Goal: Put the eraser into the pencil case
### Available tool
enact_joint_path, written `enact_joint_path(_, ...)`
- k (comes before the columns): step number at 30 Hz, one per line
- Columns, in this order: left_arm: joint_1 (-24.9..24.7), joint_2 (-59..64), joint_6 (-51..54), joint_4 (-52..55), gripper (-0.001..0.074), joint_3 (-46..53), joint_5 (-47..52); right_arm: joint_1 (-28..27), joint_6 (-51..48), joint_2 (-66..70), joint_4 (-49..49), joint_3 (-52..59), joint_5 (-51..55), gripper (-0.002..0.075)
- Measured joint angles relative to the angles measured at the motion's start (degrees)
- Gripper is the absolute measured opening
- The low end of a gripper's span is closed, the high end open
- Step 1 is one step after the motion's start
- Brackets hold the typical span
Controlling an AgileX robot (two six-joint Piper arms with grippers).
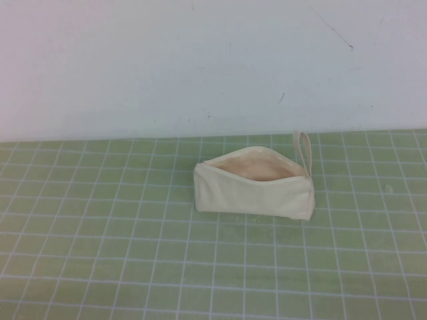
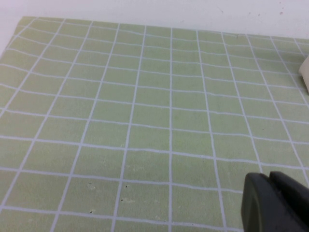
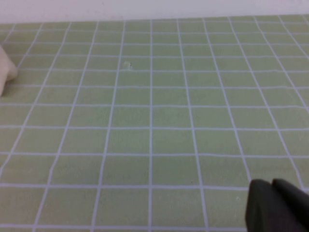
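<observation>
The pencil case [image 1: 257, 185] is a cream canvas pouch standing on the green grid mat [image 1: 100, 233] near the middle, zip open, peach lining showing, loop strap [image 1: 304, 150] at its right end. One corner of it shows in the left wrist view [image 2: 305, 72] and one in the right wrist view [image 3: 6, 72]. The eraser shows in no view. My left gripper [image 2: 269, 178] hangs low over bare mat left of the pouch, fingers together and empty. My right gripper [image 3: 271, 183] hangs over bare mat right of the pouch, fingers together and empty. Neither arm shows in the high view.
A white wall [image 1: 200, 60] rises behind the mat's far edge. A tiny pale speck [image 3: 127, 64] lies on the mat right of the pouch.
</observation>
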Motion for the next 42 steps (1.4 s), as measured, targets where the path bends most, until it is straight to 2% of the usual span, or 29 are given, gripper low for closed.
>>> enact_joint_path(4, 0.0, 0.0, 0.0, 0.0, -0.0001, 0.0, 0.0, 0.0, -2.2, 0.0, 1.2, 0.0, 0.0, 0.0001)
enact_joint_path(14, 0.0, 0.0, 0.0, 0.0, -0.0001, 0.0, 0.0, 0.0, 1.2, 0.0, 1.3, 0.0, 0.0, 0.0001)
enact_joint_path(42, 0.0, 0.0, 0.0, 0.0, -0.0001, 0.0, 0.0, 0.0, 0.0, 0.0, 0.7, 0.0, 0.0, 0.0001)
